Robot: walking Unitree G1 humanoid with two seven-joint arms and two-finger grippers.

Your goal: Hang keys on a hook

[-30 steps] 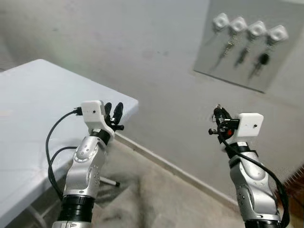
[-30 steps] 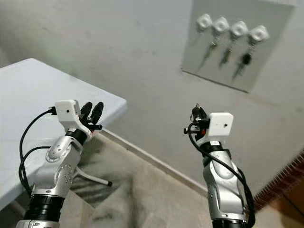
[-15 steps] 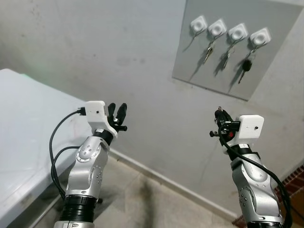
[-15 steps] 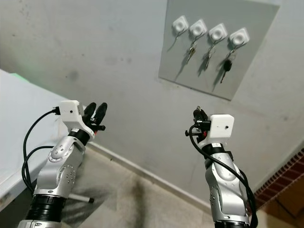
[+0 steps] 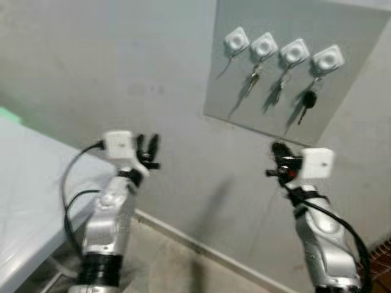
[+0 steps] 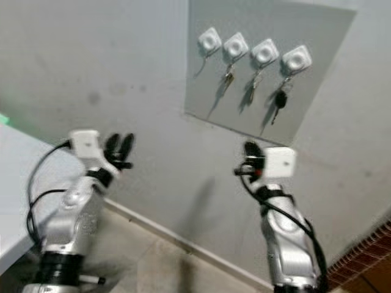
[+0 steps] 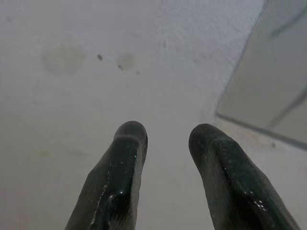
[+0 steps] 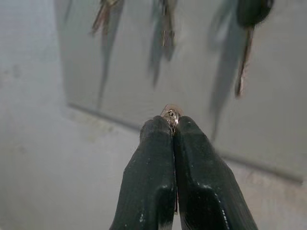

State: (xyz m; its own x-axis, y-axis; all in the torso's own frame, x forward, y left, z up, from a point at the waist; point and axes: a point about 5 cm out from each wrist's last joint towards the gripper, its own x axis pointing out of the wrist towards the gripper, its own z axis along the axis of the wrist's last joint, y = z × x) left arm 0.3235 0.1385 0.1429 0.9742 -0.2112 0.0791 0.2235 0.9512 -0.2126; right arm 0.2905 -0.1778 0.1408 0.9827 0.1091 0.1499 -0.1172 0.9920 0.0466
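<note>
Keys (image 8: 171, 115) show as a small glint of metal pinched at the very tips of the right gripper (image 8: 172, 125), whose two black fingers (image 8: 153, 172) are pressed flat together around them; little more than the rounded top of the metal pokes out, so its shape cannot be told. That gripper (image 5: 276, 148) is raised in front of the wall (image 5: 122, 73), just below the lower edge of a grey panel (image 5: 360, 67) fixed to it. The panel carries four white hooks in a row. The leftmost hook (image 5: 236, 40) has nothing hanging from it that can be made out beyond a thin shadow line. The second hook (image 5: 263, 45) holds a small key (image 5: 253, 77), the third hook (image 5: 294, 51) holds another small key (image 5: 278, 93), and the fourth hook (image 5: 327, 58) holds a key with a black head (image 5: 308, 99); each hangs straight down against the panel and throws a slanting shadow. The left gripper (image 5: 147, 148) is lifted to about the same height on the other side, its fingers (image 7: 125, 158) parted with a clear gap and nothing between them, pointing at bare wall beside the panel's edge. A white table (image 5: 30, 183) sits at the robot's left, near the left arm. Both head views are slightly blurred.
</note>
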